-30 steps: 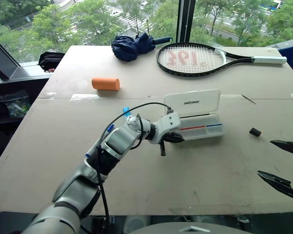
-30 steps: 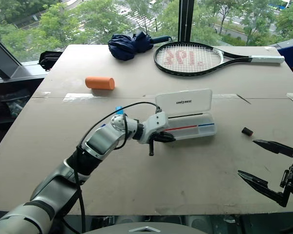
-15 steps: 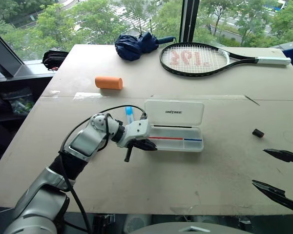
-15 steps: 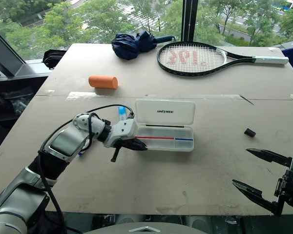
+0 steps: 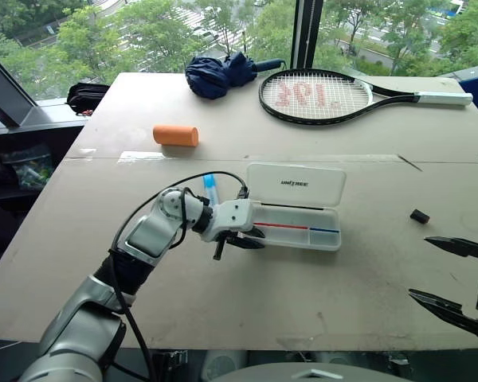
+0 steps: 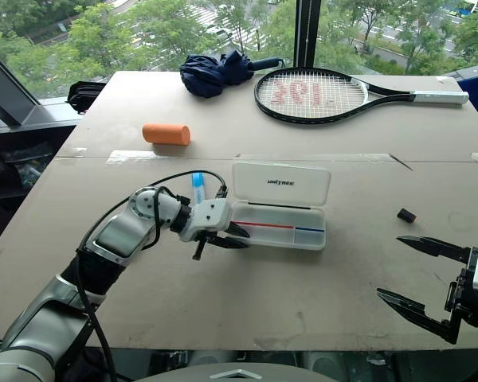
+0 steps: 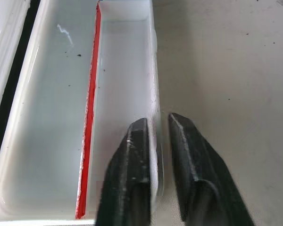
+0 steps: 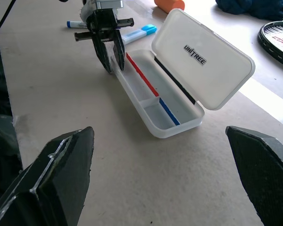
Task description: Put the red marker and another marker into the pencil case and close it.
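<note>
The white pencil case [image 5: 296,185] lies open at mid-table, its "UNITREE" lid standing up and a thin red-and-blue stripe in its tray [image 7: 47,117]. My left gripper [image 5: 247,238] is at the tray's left end. Its fingers [image 7: 134,141] straddle the front wall, slightly open, one inside and one outside. A blue marker [image 5: 210,189] lies just left of the case, and a second blue-capped marker [image 8: 78,23] lies beyond it by my left arm. The red marker is out of view. My right gripper [image 5: 419,267] hangs wide open and empty near the table's front right.
A small black piece [image 5: 418,216] lies right of the case. Farther back are an orange cylinder [image 5: 175,135], a folded navy umbrella [image 5: 219,74] and a tennis racket [image 5: 319,95]. A black bag [image 5: 95,95] sits off the table's far left corner.
My left gripper dragged the pencil case to the left and turned it by its front wall. Its fingers have since eased apart. The right gripper has moved a little to the left and toward the front.
</note>
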Motion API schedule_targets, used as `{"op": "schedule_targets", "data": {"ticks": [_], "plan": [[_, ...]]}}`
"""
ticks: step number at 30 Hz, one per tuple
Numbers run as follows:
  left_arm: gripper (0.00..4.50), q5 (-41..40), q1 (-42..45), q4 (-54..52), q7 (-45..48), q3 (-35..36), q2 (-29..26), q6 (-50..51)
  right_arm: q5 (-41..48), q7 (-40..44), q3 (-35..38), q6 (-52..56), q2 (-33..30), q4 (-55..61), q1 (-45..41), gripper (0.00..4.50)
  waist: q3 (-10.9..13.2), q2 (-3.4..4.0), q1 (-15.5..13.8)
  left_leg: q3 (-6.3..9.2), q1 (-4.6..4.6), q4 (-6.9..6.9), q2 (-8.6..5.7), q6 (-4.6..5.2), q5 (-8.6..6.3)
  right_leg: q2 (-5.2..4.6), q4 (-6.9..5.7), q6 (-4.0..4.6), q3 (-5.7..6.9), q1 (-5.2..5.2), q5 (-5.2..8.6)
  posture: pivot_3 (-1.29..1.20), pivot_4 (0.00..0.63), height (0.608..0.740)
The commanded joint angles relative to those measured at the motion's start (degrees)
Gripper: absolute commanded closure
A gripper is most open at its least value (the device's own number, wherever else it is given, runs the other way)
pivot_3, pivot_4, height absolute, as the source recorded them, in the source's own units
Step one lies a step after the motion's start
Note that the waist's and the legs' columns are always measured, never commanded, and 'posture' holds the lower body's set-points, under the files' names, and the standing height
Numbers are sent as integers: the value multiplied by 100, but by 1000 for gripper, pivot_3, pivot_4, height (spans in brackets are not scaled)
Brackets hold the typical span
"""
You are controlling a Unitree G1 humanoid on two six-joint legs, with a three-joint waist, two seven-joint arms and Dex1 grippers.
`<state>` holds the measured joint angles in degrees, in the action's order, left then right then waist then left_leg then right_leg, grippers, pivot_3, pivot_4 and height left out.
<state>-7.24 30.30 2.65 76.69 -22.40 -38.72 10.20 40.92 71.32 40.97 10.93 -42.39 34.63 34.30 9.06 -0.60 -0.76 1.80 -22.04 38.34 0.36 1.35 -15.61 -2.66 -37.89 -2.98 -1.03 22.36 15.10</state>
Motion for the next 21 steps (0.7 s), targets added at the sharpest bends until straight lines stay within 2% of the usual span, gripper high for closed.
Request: {"op": "schedule_targets", "data": {"ticks": [1, 2, 4, 6, 9, 12, 16, 21], "plan": [[1708, -549, -194, -717, -63, 623, -194, 416, 106, 84, -68, -37, -66, 15, -87, 0, 2, 1, 11, 0, 0, 0, 1, 0, 0, 0, 0, 0, 0, 0, 0, 0, 150, 730], [1244, -875, -387, -1076, -136, 942, -314, 800, 108, 89, -133, -31, -100, -22, -183, 0, 4, 1, 18, 1, 1, 0, 3, 0, 0, 0, -1, 0, 1, 0, 0, 0, 150, 730], [1244, -1691, -910, -1830, -530, 1813, -513, 1881, 103, 115, -308, -25, -184, -96, -416, 0, 9, 1, 59, -2, 2, -1, 9, 0, 0, 0, -1, 0, 0, 1, 0, 0, 150, 730], [1244, -2171, -1432, -2404, -1076, 2590, -596, 2663, 123, 154, -471, -16, -239, -138, -613, 0, 14, 5, 108, -3, 4, -2, 20, 0, 0, -14, -1, 1, 0, 1, 0, 0, 150, 730], [1244, -2258, -2284, -3065, -2114, 3649, -635, 3624, 179, 212, -809, 18, -344, -115, -931, 0, 19, 12, 110, 7, 5, -2, 20, 0, 0, -25, -3, 0, 4, -1, 0, 0, 150, 730], [1244, -2008, -2857, -3309, -2916, 4215, -676, 4160, 209, 192, -1154, 71, -407, -72, -1284, 0, 22, 11, 100, 10, 6, -2, 20, 0, 0, -23, -3, 0, 2, -1, 0, 0, 150, 730], [1244, -1649, -3138, -3013, -3604, 4409, -759, 4409, 186, 146, -1707, 126, -425, 73, -1708, 0, 28, 1, 11, 16, 5, -1, 14, -1, 0, -10, -4, 1, 5, -2, 0, 0, 150, 730], [1244, -1265, -3117, -2655, -3990, 3841, -780, 4350, 172, 70, -1922, 160, -419, 87, -1859, 0, 29, -2, -23, 16, -2, -2, -1, -2, 0, -25, 2, 1, 7, -1, 0, 0, 150, 730]]}}
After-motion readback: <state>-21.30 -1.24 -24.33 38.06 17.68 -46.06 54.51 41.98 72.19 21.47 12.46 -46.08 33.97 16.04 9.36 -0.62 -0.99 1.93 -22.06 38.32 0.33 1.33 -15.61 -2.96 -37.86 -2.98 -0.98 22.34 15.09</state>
